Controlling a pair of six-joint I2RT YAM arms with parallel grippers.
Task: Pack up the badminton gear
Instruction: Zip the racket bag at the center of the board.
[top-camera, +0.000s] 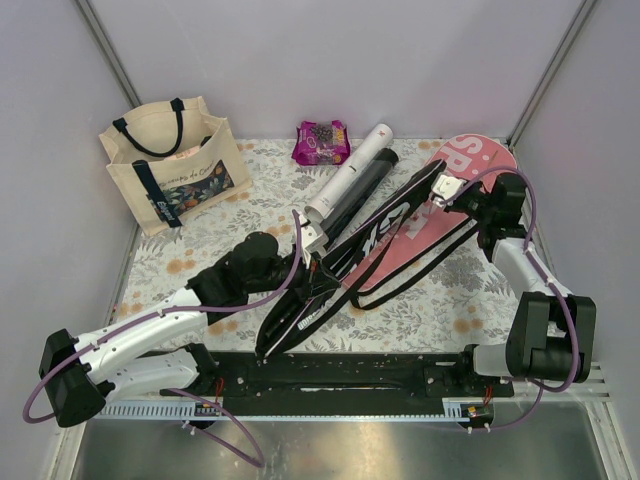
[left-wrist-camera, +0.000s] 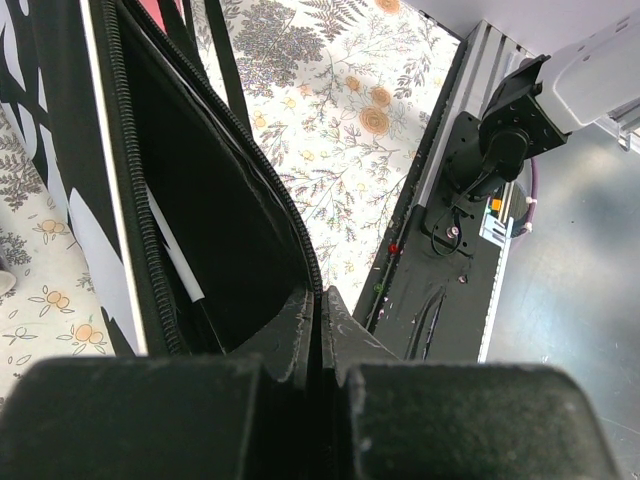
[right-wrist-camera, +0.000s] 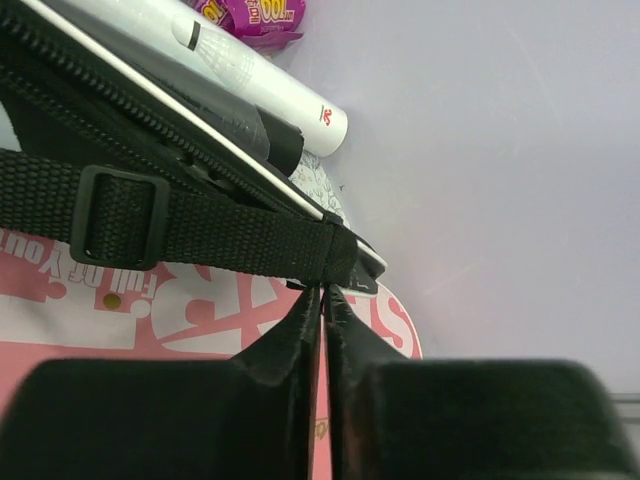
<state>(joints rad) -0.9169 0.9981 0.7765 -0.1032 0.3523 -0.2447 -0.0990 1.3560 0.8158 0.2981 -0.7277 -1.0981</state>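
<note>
Holding open the black cover (top-camera: 385, 228) was judged the step in hand: its zip edge was pinched in the fully closed left jaws, mid-worktop (top-camera: 250, 200). The right jaws were seen all but closed at the strap (right-wrist-camera: 200, 235) end above the pink cover (top-camera: 470, 165); a hold could not be confirmed. Next, gear would need feeding into the held mouth.

Top view: pink cover (top-camera: 495, 165) partly hidden beneath black cover (top-camera: 300, 305); lettering on tote (top-camera: 185, 185) too small to read. Left wrist view: black cover's interior is dark, its contents indistinct. Right wrist view: snack packet (right-wrist-camera: 255, 15) and white tube (right-wrist-camera: 270, 85) are cut off by the frame edges.
</note>
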